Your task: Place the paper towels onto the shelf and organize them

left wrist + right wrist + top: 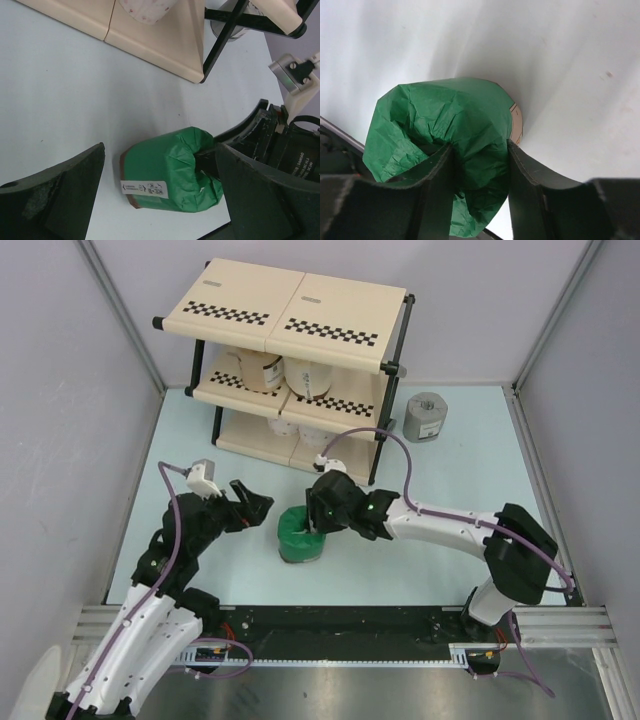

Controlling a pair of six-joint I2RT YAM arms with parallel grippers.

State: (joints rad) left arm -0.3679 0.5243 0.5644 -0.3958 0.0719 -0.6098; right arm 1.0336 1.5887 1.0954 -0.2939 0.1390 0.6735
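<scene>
At lower centre, the right pincer [318, 525] is opening to let go of the green-wrapped roll [296, 542], which stays on the table, while the left pincer [257, 508] is hovering open.

A pale blue table [460, 480] sits boxed in by grey walls [60, 390], with a black strip [350, 625] and a silver rail [95, 618] along its near edge.

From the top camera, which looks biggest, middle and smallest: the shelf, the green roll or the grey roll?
1. shelf, by far the largest.
2. green roll.
3. grey roll, which looks only a little smaller. It sits farther from the camera, so these two may really be alike.
</scene>
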